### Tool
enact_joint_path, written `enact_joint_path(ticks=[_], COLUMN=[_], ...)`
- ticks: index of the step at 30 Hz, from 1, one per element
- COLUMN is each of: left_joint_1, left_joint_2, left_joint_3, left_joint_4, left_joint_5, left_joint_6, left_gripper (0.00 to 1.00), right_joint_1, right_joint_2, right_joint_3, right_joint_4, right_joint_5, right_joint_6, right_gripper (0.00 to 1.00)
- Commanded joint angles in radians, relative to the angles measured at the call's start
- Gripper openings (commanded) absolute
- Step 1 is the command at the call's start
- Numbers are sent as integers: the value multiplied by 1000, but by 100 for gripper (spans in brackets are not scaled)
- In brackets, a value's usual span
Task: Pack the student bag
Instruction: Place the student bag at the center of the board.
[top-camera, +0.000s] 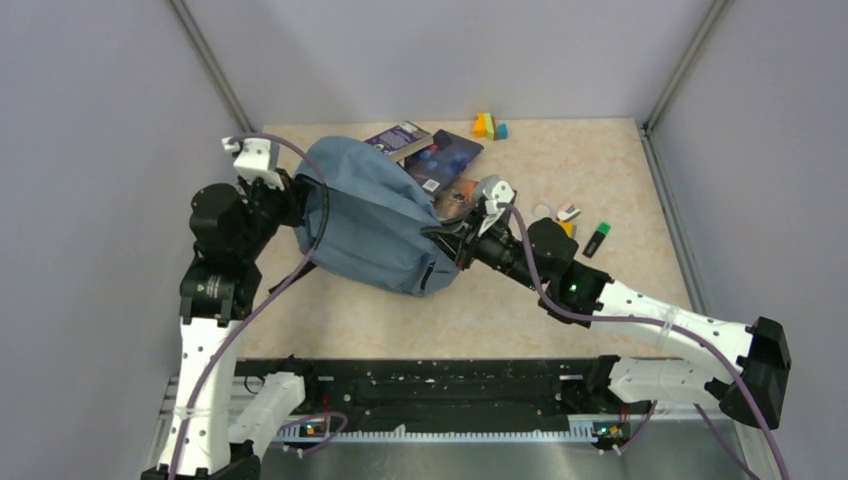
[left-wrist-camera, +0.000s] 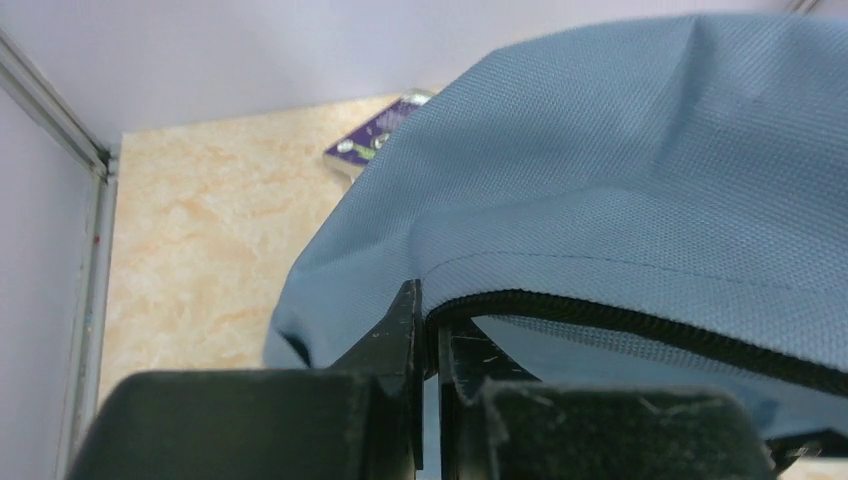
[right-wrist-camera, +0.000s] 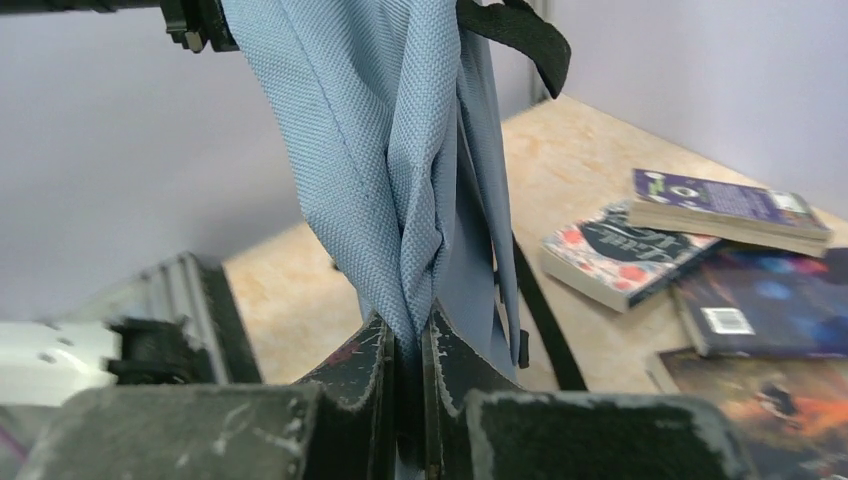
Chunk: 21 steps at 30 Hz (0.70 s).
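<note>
There was one student bag (top-camera: 375, 225). Two end effectors were in view: the left end effector (left-wrist-camera: 428, 310) and the right end effector (right-wrist-camera: 405, 335). Four books lay on the one desk (top-camera: 600, 160): a purple book (right-wrist-camera: 730, 205), a white-and-red book (right-wrist-camera: 615, 255), a dark blue book (right-wrist-camera: 770, 305) and an orange-toned book (right-wrist-camera: 770, 400). The coloured blocks (top-camera: 490, 125) seemed to number three. There was one green marker (top-camera: 597, 239); the small items (top-camera: 565, 212) beside it were too tiny to count.

The bag (top-camera: 375, 225) fills the left and centre of the top view and blocks any way through there. Books (top-camera: 432, 152) crowd the upper centre just behind it, with blocks (top-camera: 490, 125) to their right. A marker (top-camera: 597, 240) lies right of centre. The table (top-camera: 400, 320) is bare below the bag and at upper right.
</note>
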Motion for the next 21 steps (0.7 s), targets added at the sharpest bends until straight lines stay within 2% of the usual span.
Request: enact_joint_path(ticks=[1,5,8,13,21], left_joint_1=[-2,-2,-3,-19,-86], left_joint_2=[42,135,225,363,461], left_joint_3=[284,426,473,445,328], left_joint_4=[7,-65,-126,-180,-109], left_joint_5=[-6,-18,-25,-82,-118], left_joint_6=[-75,-108,-121,-117,-85], left_gripper=[0,0,0,0,0], right_joint_1=[12,11,13,11,12], right_joint_2=[-29,-25,-7,44,135], right_joint_3=[-6,-103,-148,-214,-259], right_joint_4=[222,314,284,254,229], right_joint_5=[-31,50,137,249,298], right_joint_6=[298,508,573,603,606], right_gripper=[0,0,0,0,0])
